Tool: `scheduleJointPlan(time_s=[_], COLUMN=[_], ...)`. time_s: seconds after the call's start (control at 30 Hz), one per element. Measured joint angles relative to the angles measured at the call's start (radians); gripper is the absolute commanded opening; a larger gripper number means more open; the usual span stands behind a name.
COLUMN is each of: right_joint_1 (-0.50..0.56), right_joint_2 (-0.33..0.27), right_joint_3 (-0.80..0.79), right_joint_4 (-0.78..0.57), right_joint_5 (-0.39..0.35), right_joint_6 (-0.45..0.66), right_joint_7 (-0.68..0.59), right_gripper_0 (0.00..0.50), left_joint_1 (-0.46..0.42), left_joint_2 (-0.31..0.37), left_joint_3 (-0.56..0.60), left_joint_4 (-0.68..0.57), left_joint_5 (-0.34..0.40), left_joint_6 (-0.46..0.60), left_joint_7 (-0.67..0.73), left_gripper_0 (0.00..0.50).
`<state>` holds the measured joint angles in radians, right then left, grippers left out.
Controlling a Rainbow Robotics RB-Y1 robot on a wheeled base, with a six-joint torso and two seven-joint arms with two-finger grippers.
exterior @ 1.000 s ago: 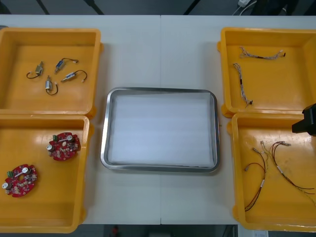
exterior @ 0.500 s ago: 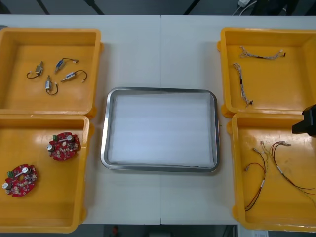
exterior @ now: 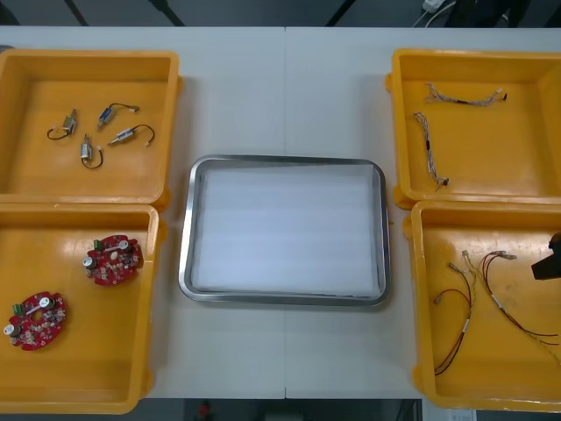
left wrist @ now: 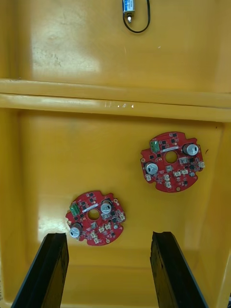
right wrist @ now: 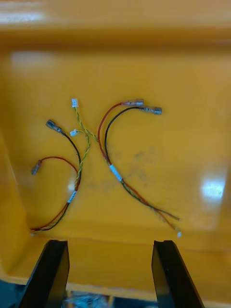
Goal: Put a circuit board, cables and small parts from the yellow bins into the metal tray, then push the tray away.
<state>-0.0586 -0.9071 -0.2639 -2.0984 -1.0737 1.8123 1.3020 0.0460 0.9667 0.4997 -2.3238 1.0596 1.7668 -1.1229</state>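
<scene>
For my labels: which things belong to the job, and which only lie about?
Job: yellow bins, metal tray, small metal parts, blue and white cables, red circuit boards under open left gripper, red and yellow cables under open right gripper.
Other: table, white object beyond it.

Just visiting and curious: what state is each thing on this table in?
Metal tray: empty, white inside.
Left tool: open, holding nothing.
Right tool: open, holding nothing.
Circuit boards: lying flat, untouched.
Red and yellow cables: loose, untouched.
Blue and white cables: loose, untouched.
Small metal parts: scattered, untouched.

An electronics workshop: yellow bins [exterior: 53, 83] hold sorted circuit boards [exterior: 113, 259] and cables [right wrist: 115, 172].
</scene>
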Motion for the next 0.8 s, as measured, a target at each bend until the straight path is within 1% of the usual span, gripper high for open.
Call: scheduleJointPlan(time_s=[0.07, 0.13, 0.3, 0.47, 0.5, 0.6, 0.7, 0.8], right_joint_1=[0.03, 0.059, 0.123, 0.165, 0.168, 0.172, 0.173, 0.173], right_joint_2=[-0.007, -0.009, -0.01, -0.01, -0.01, -0.01, -0.01, -0.01], right_joint_3=[0.0, 0.0, 0.001, 0.01, 0.016, 0.049, 0.099, 0.155], right_joint_4=[0.0, 0.0, 0.0, 0.0, 0.0, 0.0, 0.0, 0.0], right_joint_5=[0.0, 0.001, 0.008, 0.032, 0.042, 0.089, 0.15, 0.213], right_joint_6=[-0.039, -0.077, -0.157, -0.203, -0.21, -0.244, -0.299, -0.343], right_joint_7=[0.123, 0.207, 0.277, 0.526, 0.545, 0.547, 0.547, 0.547], right_gripper_0=[0.5, 0.5, 0.5, 0.5, 0.5, 0.5, 0.5, 0.5], left_joint_1=[0.0, 0.0, 0.0, 0.0, 0.0, 0.0, 0.0, 0.0], left_joint_2=[0.002, 0.005, 0.009, 0.01, 0.01, 0.01, 0.013, 0.013], left_joint_3=[-0.001, -0.001, -0.001, -0.001, -0.001, -0.001, -0.001, -0.004], left_joint_4=[0.0, 0.002, 0.04, 0.097, 0.106, 0.132, 0.152, 0.161], left_joint_5=[0.004, 0.005, 0.017, 0.02, 0.02, 0.02, 0.017, -0.006], left_joint_6=[0.0, 0.0, -0.002, -0.013, -0.014, -0.016, -0.016, -0.017], left_joint_7=[0.0, 0.0, 0.0, 0.0, 0.0, 0.0, 0.0, 0.0], left_gripper_0=[0.5, 0.5, 0.5, 0.5, 0.5, 0.5, 0.5, 0.5])
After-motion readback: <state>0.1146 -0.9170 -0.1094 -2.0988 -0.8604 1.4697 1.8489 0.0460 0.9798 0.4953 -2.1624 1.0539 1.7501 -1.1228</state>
